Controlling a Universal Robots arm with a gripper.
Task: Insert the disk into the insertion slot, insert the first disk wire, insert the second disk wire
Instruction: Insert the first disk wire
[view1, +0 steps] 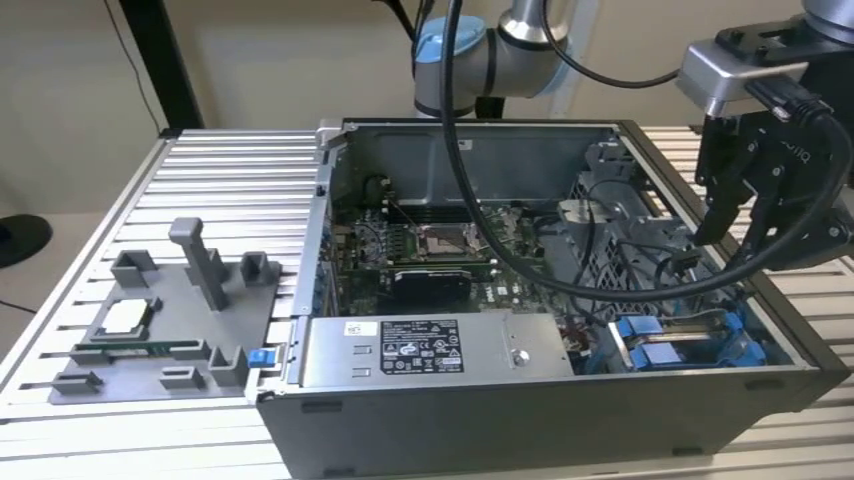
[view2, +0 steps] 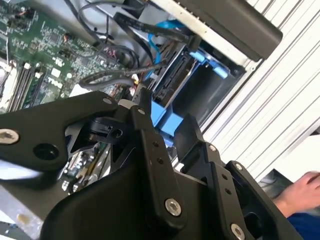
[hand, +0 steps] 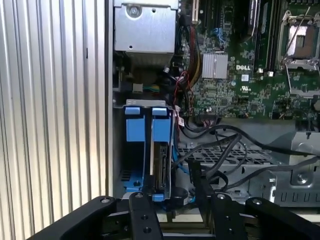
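End effector (view1: 731, 238): hanging over the drive corner of the open PC case (view1: 534, 420), fingers spread apart, and I've got nothing in them.
Disk (hand: 161, 172): just past the fingertips, standing on edge in its blue carrier, already down inside the insertion slot (view1: 674, 345).
Black cables (hand: 225, 145): looping just beside the slot. I can't tell from here if any of them is plugged into the disk.
Motherboard (hand: 235, 90): further in, past the cables, flat on the case floor.
Power supply box (view1: 420, 345): along the case's near wall in the exterior view, label facing up.
Grey fixture tray (view1: 160, 320): outside the case on the exterior view's left, sitting on the slatted tabletop (view1: 227, 190).
Person's hand (view2: 300, 192): out past the case edge in the second wrist view.
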